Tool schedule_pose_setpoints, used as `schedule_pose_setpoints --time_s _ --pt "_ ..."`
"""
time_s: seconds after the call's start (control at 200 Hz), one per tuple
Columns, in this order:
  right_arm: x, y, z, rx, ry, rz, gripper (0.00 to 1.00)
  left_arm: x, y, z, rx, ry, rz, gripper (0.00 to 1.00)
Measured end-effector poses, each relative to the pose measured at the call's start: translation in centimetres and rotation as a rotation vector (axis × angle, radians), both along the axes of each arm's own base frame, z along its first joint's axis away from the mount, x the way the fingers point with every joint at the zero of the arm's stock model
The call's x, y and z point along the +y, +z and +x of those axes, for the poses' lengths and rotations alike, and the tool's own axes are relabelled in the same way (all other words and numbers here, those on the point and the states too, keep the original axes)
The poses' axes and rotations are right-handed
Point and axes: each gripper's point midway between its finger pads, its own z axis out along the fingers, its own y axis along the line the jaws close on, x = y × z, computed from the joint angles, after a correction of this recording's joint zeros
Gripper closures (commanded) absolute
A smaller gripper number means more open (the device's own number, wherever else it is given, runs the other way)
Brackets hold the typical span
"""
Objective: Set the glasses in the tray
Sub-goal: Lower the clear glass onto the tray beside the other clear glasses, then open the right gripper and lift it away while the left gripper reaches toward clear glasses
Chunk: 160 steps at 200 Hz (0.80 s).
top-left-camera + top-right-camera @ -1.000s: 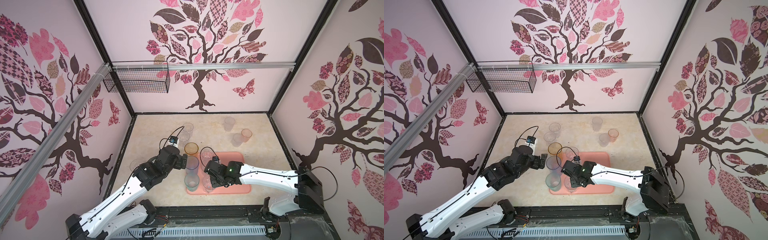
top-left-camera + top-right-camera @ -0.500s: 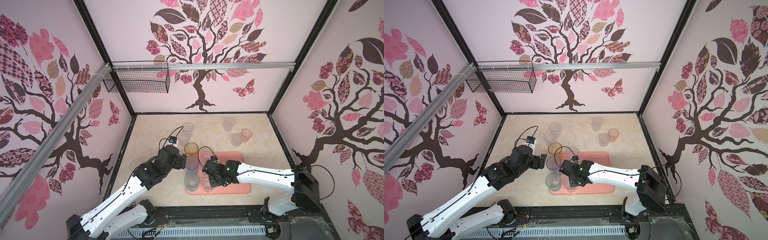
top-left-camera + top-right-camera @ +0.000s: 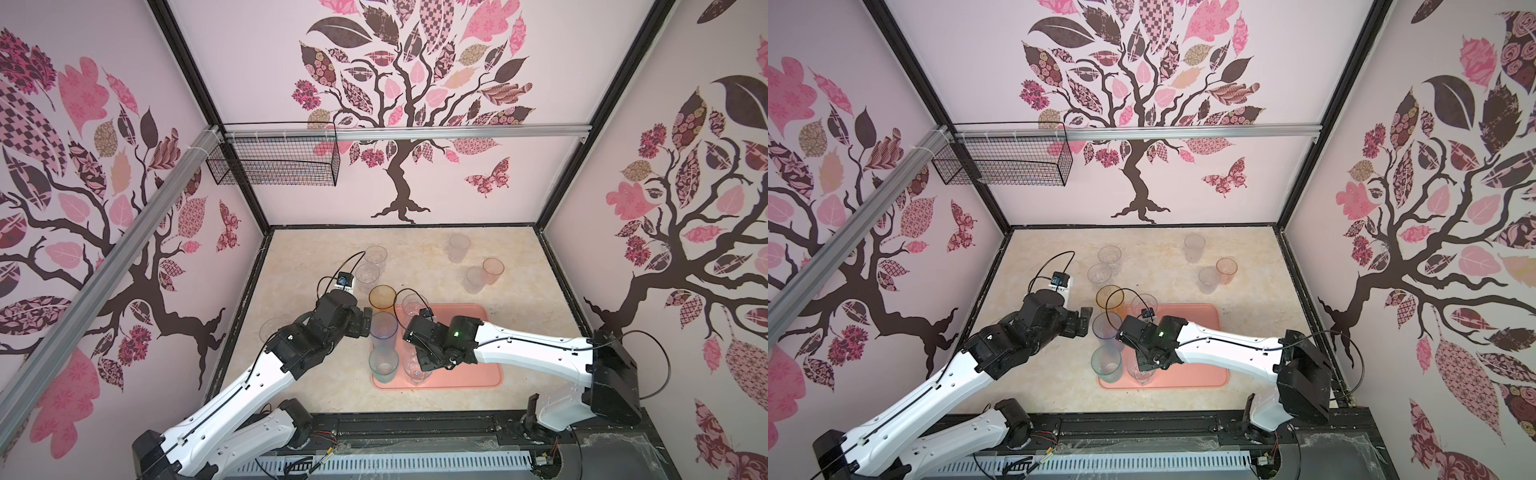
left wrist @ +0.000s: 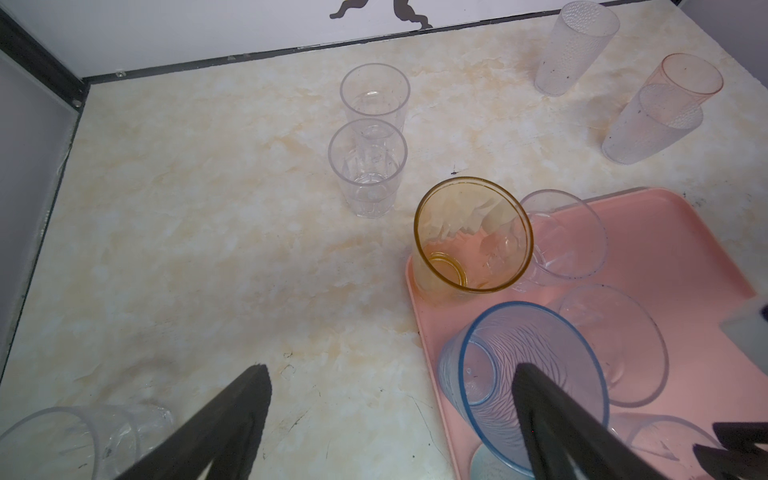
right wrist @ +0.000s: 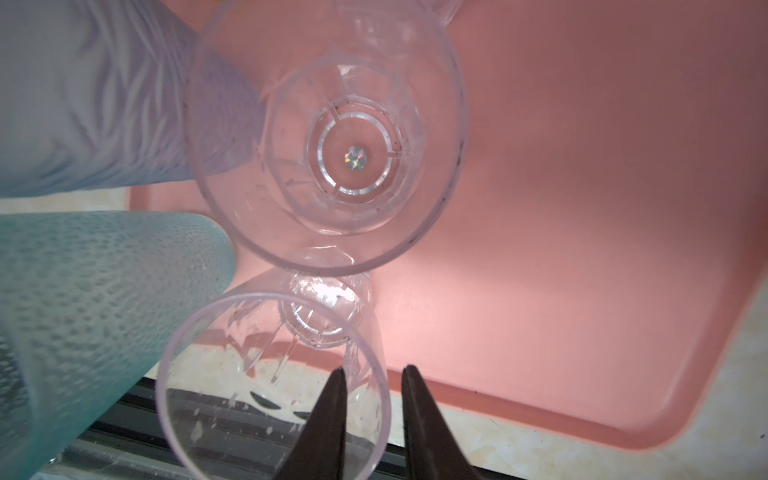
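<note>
Marbled beige laminate covers the desk [image 3: 419, 257], walled on three sides, with broad bare stretches across its middle and toward its near-left corner. Near the front edge, slightly right of centre, lies the salmon tray [image 3: 469, 376]. Its right half is bare except where the right arm crosses above it, while its left edge is crowded. The left gripper [image 4: 390, 374] hangs just outside the tray's left edge, jaws spread wide and holding nothing, close beside the tall blue-grey glass [image 3: 383, 328]. The right gripper [image 5: 374, 372] is over the tray's near edge, jaws a little apart. The rim wall of the clear faceted glass [image 5: 270, 395] stands in the gap, with neither finger visibly pressing it. Along the tray's left edge stand the amber glass [image 3: 382, 296] at the far corner, the blue-grey one, and the teal glass [image 3: 384, 365] at the near corner. A second clear glass [image 5: 328, 137] stands just beside the faceted one. Outside the tray, two clear tumblers [image 3: 376, 255] stand close together beyond its far-left corner. A frosted tumbler [image 3: 459, 245], a pinkish-orange glass [image 3: 493, 268] and a lower frosted glass [image 3: 476, 278] stand toward the desk's far-right corner, well apart from the tray.
</note>
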Motion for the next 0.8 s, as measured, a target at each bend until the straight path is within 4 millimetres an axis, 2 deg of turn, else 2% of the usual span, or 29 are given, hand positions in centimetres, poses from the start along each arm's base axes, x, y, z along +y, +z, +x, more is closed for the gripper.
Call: schedule_pose_setpoints --time_s 0.17,0.335,0.41,0.585,0.8 --pt "-0.3 2.3 1.6 -0.028 0.014 0.012 0.63 2.2 -0.2 1.0 0.01 0.065 0.014 0.05" --pt "-2.1 4.5 4.1 -0.067 -0.007 0.052 0.56 3.7 -0.1 1.6 0.033 0.101 0.005 0.05" --pt "-3.1 5.7 5.9 -0.093 -0.035 0.075 0.53 4.4 0.1 2.4 0.05 0.124 -0.023 0.07" --pt "-4.5 7.4 10.2 -0.162 -0.084 0.107 0.45 6.4 -0.4 5.3 0.12 0.2 -0.112 0.08" --pt "-3.7 7.0 13.6 -0.205 -0.076 0.116 0.42 5.5 -0.9 9.8 0.213 0.202 -0.233 0.14"
